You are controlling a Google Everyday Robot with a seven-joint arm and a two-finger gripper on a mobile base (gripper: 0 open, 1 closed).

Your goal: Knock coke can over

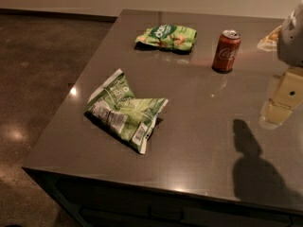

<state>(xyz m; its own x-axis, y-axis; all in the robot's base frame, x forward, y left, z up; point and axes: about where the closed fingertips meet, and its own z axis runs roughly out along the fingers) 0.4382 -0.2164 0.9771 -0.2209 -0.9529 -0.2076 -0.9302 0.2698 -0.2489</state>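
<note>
Farthest left of your gripper [280,103], well apart from it, a crumpled green snack bag [124,110] lies flat near the front of the grey table [199,141]. A second green snack bag [166,37] lies toward the back, left of the gripper and farther from you than it.

Next comes the coke can [226,51]. It stands upright on the table with its silver top up, to the left of the gripper and farther back, with a bare strip of tabletop between them. Nothing touches the can.

Your gripper hangs at the right edge of the view, a pale blocky shape well above the table. You cannot tell from here whether it is open or closed. The white arm [292,34] rises above it, and behind the arm a yellowish packet [268,39] shows in part. A dark shadow [253,167] falls on the table in front of the gripper, toward the near edge.
</note>
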